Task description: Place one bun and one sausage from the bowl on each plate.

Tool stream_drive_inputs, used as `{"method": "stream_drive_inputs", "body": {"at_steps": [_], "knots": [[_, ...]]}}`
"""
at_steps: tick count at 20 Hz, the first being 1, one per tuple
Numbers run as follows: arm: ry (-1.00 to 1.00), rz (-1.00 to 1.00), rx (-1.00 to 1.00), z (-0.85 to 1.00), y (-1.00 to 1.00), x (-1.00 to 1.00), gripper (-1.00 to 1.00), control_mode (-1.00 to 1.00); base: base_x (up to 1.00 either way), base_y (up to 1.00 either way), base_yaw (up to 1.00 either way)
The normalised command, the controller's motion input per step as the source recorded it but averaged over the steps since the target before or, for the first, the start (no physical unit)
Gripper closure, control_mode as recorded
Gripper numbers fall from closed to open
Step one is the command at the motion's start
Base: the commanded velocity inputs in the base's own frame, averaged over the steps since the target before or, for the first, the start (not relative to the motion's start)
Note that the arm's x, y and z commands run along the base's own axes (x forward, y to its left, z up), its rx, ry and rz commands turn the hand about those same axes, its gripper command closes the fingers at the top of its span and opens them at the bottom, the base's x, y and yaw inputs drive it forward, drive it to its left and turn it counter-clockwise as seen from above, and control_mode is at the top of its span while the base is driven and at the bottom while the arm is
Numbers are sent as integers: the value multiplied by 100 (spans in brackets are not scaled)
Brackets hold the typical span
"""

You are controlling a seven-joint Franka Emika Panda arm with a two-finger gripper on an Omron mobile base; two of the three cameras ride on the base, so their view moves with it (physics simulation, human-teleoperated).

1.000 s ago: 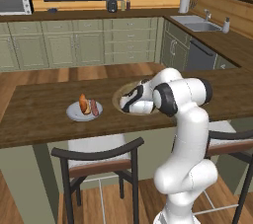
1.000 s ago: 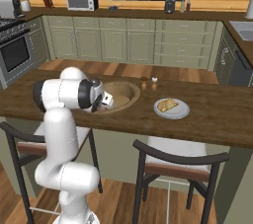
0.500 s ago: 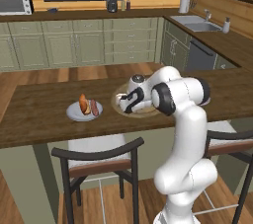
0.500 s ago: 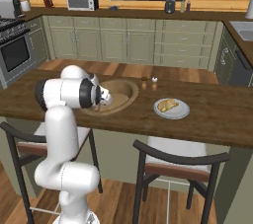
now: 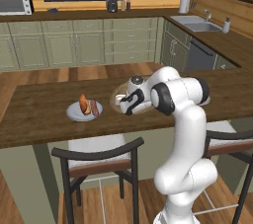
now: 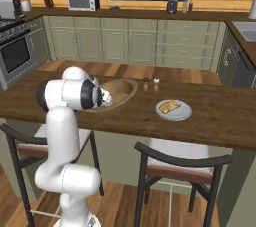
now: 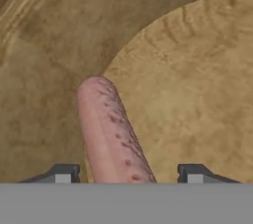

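Our fingertips [image 7: 63, 173] stand apart, one on each side of the pinkish-red sausage [image 7: 111, 134], which lies between them with a clear gap to either tip, and we cannot tell whether anything is gripped. The sausage runs away from the fingers along the inner wall of the wooden bowl [image 7: 197, 85]. Beyond the gripper [image 5: 122, 100], well off to one side on the wooden counter [image 5: 39, 119], one pale plate [image 5: 74, 114] carries an orange-brown bun [image 5: 83, 103] beside a second sausage [image 5: 94, 107], and the other plate [image 6: 185, 113] holds a yellowish-tan bun [image 6: 170, 106].
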Motion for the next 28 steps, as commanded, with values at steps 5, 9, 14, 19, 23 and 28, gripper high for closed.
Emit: {"method": "stream_drive_inputs", "body": {"at_steps": [5,9,14,19,23,28], "knots": [[0,7,-11,-42,-4,11,100,-100,0,0,0],[-12,2,-6,-1,-51,-9,100,-100,0,0,0],[-26,-4,16,100,-70,-24,100,-100,0,0,0],[-11,-23,14,100,-98,-62,100,-100,0,0,0],[-2,-42,11,100,-100,-53,100,-100,0,0,0],[10,-54,14,100,-95,-6,100,-100,0,0,0]]}}
